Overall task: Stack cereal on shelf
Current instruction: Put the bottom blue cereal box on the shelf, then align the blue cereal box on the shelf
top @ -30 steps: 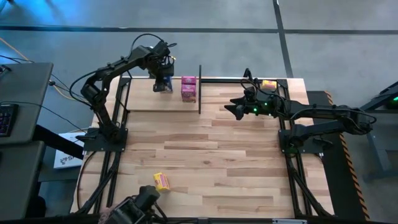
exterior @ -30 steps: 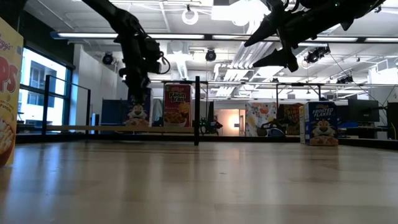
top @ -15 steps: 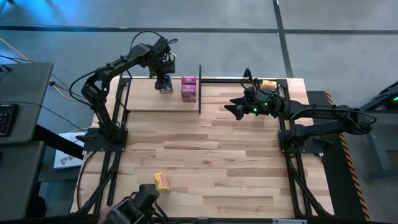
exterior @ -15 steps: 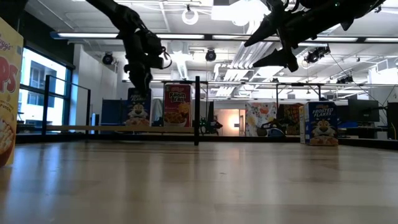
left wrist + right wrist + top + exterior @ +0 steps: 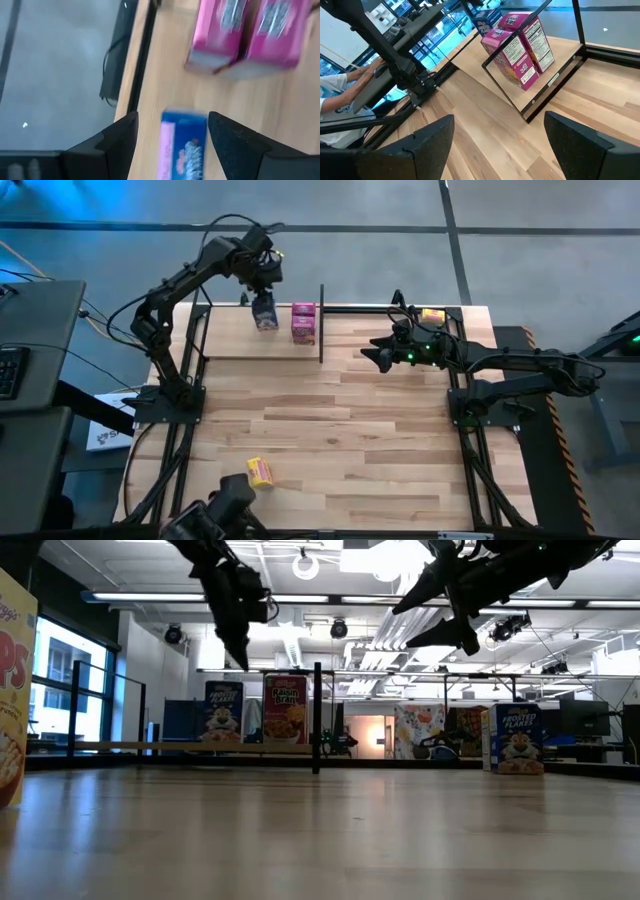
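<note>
Blue cereal box (image 5: 265,311) (frosted-flakes print) stood on pale shelf (image 5: 230,340) beside pink boxes (image 5: 303,321), directly below left gripper (image 5: 262,275), jaws apart, empty.

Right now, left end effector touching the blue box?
Apart. Low view shows the left end effector raised clear above the blue box standing on the shelf.

Two magenta-pink cereal boxes (image 5: 303,322) are showing white label panels, just beside a blue cereal box (image 5: 265,313) below the left pincer (image 5: 262,283), which is looking black. The shelf (image 5: 230,340) is showing pale wood framed in black rods. The counter (image 5: 330,440) is showing striped light planks. A yellow cereal box (image 5: 260,471) is standing well apart from both pincers.
</note>
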